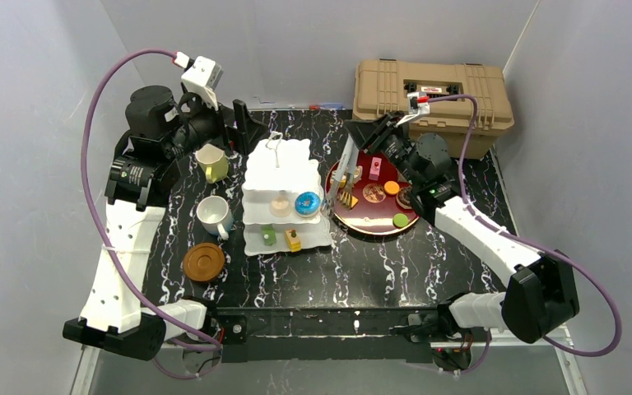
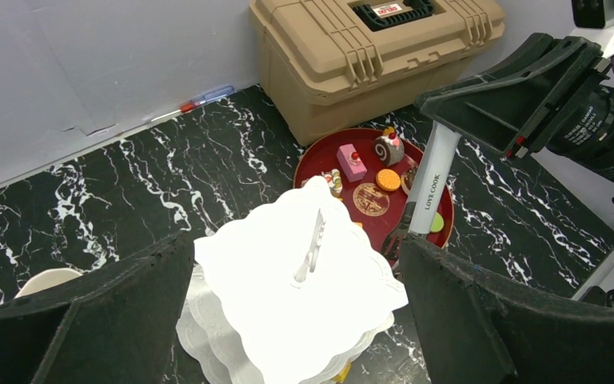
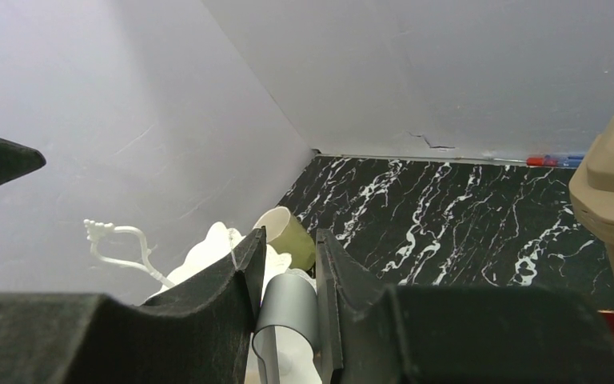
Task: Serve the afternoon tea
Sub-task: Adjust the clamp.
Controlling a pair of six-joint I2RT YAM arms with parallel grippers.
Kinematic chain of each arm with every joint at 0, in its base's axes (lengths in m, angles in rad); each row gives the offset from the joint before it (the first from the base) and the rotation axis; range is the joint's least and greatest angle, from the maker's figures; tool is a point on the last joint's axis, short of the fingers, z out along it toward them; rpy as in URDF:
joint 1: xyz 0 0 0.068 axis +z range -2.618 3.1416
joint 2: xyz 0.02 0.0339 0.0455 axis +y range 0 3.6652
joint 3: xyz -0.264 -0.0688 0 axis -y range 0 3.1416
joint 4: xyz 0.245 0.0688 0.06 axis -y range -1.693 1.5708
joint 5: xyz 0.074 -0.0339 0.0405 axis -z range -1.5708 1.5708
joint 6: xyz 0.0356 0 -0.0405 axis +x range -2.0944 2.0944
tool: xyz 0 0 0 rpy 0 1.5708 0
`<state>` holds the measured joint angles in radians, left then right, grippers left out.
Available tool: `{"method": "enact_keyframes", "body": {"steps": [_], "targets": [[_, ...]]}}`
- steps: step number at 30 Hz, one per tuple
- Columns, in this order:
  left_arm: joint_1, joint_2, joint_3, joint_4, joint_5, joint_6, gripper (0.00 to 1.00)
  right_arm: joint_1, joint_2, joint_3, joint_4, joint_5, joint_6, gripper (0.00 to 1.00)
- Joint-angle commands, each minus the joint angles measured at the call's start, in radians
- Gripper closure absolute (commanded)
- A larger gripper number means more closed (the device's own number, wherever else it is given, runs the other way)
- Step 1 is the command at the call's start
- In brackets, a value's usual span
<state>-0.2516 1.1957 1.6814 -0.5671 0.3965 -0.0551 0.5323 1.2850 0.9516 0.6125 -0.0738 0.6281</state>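
Observation:
The white three-tier cake stand [image 1: 284,193] stands mid-table with a blue doughnut [image 1: 307,203] on its middle tier and small yellow and green pastries on its bottom tier. A yellow-green mug [image 1: 212,162], a white mug [image 1: 214,216] and a brown coaster [image 1: 203,262] sit to its left. My left gripper [image 1: 251,132] is open and empty, hovering over the stand [image 2: 296,296]. My right gripper [image 1: 360,140] is shut on white-handled tongs [image 1: 348,173], whose tips reach down to the left edge of the red tray [image 1: 378,224] of pastries. The tongs' grey bend [image 3: 292,312] sits between my right fingers.
The tan ribbed case [image 1: 432,95] stands at the back right, right behind the tray. Grey walls close in the table on three sides. A pen lies along the back wall [image 2: 204,98].

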Motion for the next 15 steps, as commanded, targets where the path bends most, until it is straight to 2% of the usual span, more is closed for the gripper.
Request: {"method": "enact_keyframes", "body": {"steps": [1, 12, 15], "targets": [[0.003, -0.024, 0.000, 0.013, 0.015, 0.010, 0.02, -0.002, -0.038, 0.043, 0.008, 0.036, -0.055, 0.98], [0.004, -0.034, -0.024, 0.024, 0.188, 0.016, 0.02, -0.002, -0.178, 0.034, -0.210, 0.069, -0.190, 0.97], [-0.006, -0.030, -0.045, 0.030, 0.257, 0.011, 0.02, -0.003, -0.200, 0.061, -0.276, 0.122, -0.221, 0.97]]}}
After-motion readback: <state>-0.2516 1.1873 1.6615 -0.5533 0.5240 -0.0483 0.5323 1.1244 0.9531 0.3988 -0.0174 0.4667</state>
